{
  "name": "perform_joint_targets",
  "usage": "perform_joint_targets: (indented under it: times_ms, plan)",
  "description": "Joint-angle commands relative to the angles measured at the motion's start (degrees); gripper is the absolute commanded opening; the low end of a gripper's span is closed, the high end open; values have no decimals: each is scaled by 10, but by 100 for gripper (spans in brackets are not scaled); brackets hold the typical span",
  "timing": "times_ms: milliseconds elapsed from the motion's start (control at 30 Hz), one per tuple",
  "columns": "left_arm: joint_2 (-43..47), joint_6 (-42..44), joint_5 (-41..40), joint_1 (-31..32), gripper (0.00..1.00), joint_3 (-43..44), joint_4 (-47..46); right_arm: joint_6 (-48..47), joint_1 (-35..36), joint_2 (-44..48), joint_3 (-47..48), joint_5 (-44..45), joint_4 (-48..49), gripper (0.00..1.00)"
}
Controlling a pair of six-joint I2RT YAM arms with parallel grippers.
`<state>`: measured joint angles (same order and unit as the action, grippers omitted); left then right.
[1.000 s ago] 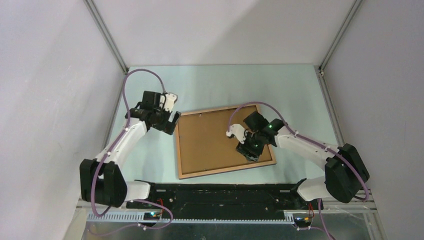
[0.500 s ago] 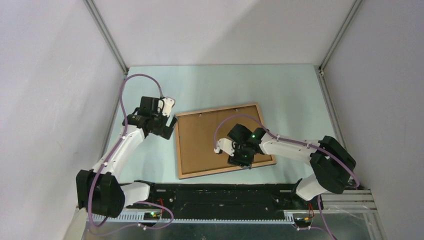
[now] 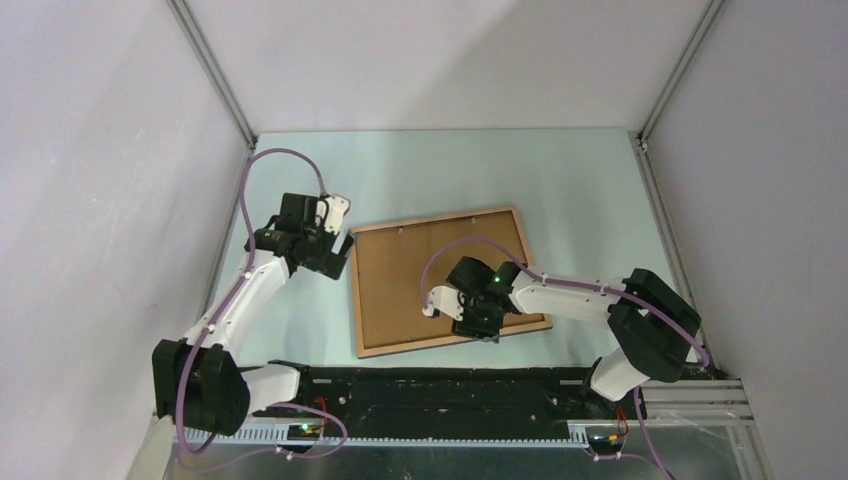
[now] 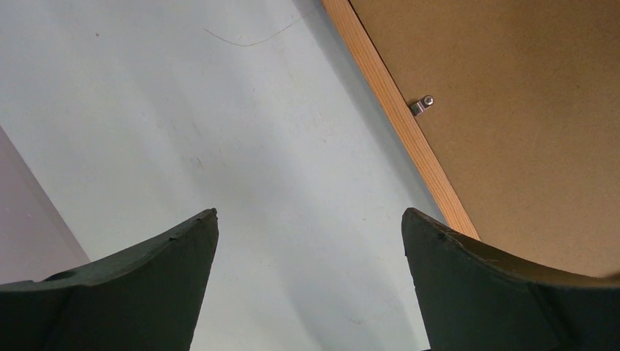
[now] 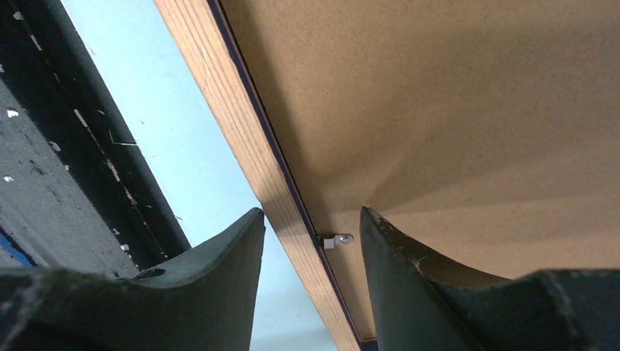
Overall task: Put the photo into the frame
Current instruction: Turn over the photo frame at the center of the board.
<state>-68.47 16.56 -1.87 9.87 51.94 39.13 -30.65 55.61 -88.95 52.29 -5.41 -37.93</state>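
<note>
The frame [image 3: 354, 290] lies face-down on the desk [image 3: 560, 190], backing board [image 3: 410, 275] uppermost, photo unseen. The right claw [image 5: 309, 212], half-spread and empty, hangs over a metal clip [image 5: 336, 239], probably to turn it; the left claw [image 4: 308, 212] hovers wide beside.

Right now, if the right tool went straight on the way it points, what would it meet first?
Probably the small metal tab on the near rail of the frame, between the open fingers of the right tool, beside the brown backing board; depth is unclear.
</note>
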Motion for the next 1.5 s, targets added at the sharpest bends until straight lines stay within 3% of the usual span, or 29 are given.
perform_joint_targets:
  times_ms: [0,233,500,633,1067,1300,1467]
  plan:
    - [6,1,-6,-1,100,2,-4,7,10,-14,-4,5,11,53]
    - [11,7,-8,-1,100,5,-3,14,12,-24,-9,15,15,42]
    - [29,14,1,-1,100,10,-2,14,9,-37,3,12,9,11]
    - [44,34,31,0,100,15,7,15,-6,-35,28,-19,-10,0]
    - [141,90,85,50,100,26,26,32,-74,-73,144,-81,-63,0]
    - [170,133,1,163,100,9,29,46,-102,-101,204,-114,-82,0]
    - [164,149,-15,207,100,-1,28,45,-104,-111,235,-117,-101,0]
